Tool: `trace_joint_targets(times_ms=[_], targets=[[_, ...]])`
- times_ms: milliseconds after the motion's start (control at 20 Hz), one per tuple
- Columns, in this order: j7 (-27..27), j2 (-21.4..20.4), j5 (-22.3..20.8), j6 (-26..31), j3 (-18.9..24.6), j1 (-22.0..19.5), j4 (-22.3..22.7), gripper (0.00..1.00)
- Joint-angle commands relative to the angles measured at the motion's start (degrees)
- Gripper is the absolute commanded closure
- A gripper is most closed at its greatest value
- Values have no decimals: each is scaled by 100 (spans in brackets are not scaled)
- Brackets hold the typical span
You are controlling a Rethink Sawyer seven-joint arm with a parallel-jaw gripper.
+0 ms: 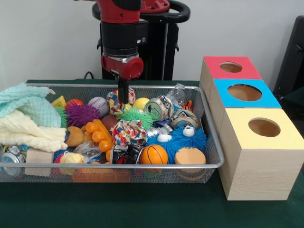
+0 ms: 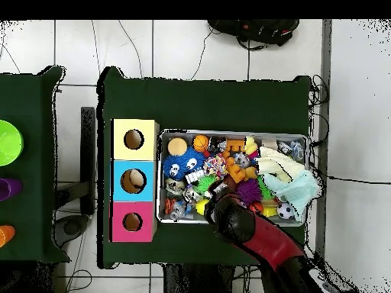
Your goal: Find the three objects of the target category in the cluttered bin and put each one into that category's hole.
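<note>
Basketball (image 1: 154, 154) at the bin's (image 1: 142, 166) near rim. Gripper (image 1: 123, 99) at the far side, just above the knotted rope toy (image 1: 117, 101), yellow ball (image 1: 141, 103) beside it; finger spread cannot be told.

Your arm (image 1: 124, 33) hangs vertical from above, red wrist collar low, black body above it. Gripper (image 1: 123, 96) points straight down, narrow black tip; finger state unreadable. Overhead view: arm (image 2: 256, 233) reaches diagonally from bottom edge.
</note>
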Motion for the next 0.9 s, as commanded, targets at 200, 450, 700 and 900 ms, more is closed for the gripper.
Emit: trace_joint_targets(times_ms=[200,450,700,900], targets=[[612,-259,-229,24,1100,-1164,-219,100],[333,-716,-491,239,1373,-1914,-212,100],[83,-706,-574,599,1436,-2281,-442,100],[106,-536,-680,428,1478,-2393,-535,100]])
